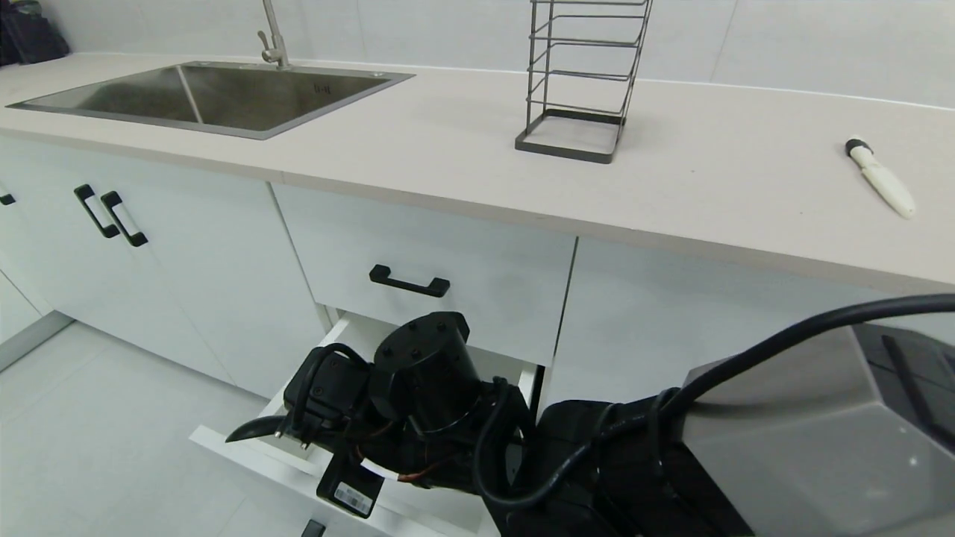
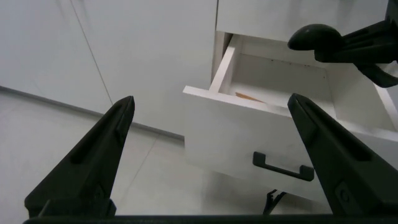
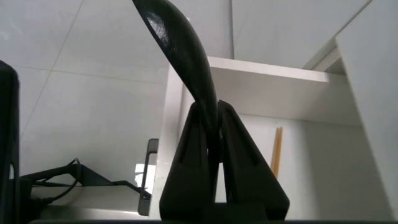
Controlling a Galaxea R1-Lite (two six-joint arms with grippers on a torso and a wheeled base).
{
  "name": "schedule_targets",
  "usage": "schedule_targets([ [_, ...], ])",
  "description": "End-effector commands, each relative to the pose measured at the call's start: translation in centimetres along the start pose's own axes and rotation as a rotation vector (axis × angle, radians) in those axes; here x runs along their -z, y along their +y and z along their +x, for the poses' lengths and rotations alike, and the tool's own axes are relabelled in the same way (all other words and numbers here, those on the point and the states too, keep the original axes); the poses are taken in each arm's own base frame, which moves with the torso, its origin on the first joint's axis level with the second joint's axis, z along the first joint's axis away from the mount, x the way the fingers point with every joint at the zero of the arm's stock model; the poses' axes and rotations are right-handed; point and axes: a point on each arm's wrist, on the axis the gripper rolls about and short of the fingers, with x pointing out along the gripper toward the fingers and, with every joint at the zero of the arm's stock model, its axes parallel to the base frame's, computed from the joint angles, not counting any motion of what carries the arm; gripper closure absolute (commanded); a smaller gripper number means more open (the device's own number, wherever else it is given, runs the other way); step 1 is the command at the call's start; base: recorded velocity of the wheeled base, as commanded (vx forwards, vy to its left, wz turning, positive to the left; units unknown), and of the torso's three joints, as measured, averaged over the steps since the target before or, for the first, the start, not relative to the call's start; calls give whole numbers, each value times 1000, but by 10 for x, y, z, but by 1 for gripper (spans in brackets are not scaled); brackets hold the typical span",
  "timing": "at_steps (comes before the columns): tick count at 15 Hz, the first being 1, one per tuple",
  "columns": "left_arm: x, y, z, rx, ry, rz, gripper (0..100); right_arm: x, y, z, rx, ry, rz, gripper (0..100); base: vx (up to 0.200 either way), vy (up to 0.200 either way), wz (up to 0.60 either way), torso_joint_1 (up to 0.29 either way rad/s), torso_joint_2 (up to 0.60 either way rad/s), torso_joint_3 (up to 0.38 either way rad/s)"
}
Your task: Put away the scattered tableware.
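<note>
Black spoon (image 3: 179, 55), perhaps a ladle, in right end effector (image 3: 213, 124) over drawer (image 2: 231, 132)

Domestic-type kitchen. Evidence: stainless sink (image 1: 112, 89) w/ tap (image 1: 273, 37) set in pale worktop (image 1: 448, 142); white base cabinets (image 1: 209, 253), black handles (image 1: 123, 218); wire rack (image 1: 563, 153) on worktop; tiled wall (image 1: 783, 45) behind; low drawer (image 2: 230, 134) pulled open.
</note>
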Motion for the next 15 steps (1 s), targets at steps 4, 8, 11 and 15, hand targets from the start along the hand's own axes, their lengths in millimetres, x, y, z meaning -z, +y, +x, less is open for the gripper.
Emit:
schedule_targets([
  [4, 0, 0, 0, 0, 1, 0, 0, -1, 0, 3, 1, -6, 2, 100, 0, 0, 0, -11, 139, 31],
  [8, 0, 0, 0, 0, 1, 0, 0, 10, -1, 1, -19, 92, 3, 100, 0, 0, 0, 0, 0, 0],
  [11, 0, 0, 0, 0, 1, 0, 0, 11, -15, 1, 51, 156, 12, 100, 0, 0, 0, 0, 0, 0],
  [15, 0, 0, 0, 0, 1, 0, 0, 6, -43, 18, 290, 222, 13, 100, 0, 0, 0, 0, 0, 0],
])
